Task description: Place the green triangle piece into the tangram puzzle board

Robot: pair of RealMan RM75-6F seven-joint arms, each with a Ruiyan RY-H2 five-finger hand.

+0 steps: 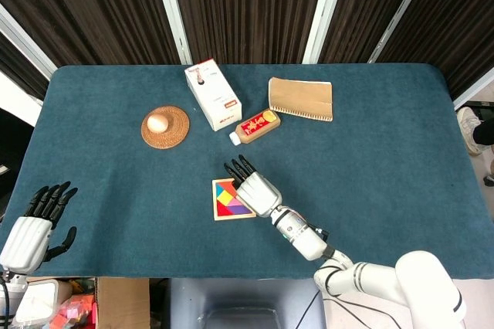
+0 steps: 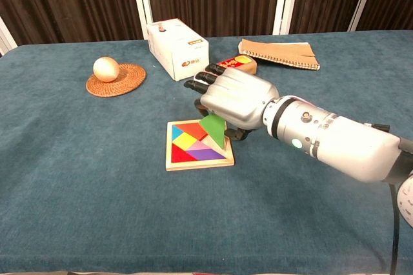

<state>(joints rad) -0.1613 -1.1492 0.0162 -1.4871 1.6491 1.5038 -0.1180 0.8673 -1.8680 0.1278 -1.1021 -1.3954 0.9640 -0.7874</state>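
Observation:
The tangram board (image 1: 225, 199) (image 2: 187, 152), a square wooden tray with coloured pieces, lies near the table's front middle. My right hand (image 1: 252, 187) (image 2: 233, 104) hovers over the board's right side, palm down, and holds the green triangle piece (image 2: 213, 128) under its fingers, tilted above the board's right part. In the head view the hand hides the triangle. My left hand (image 1: 35, 227) hovers at the table's front left corner, fingers apart and holding nothing.
A woven coaster with an egg (image 1: 164, 126) (image 2: 111, 73) sits at the back left. A white box (image 1: 212, 96) (image 2: 176, 48), a small red-labelled bottle (image 1: 255, 126) (image 2: 231, 64) and a brown notebook (image 1: 300, 99) (image 2: 279, 52) lie behind the board.

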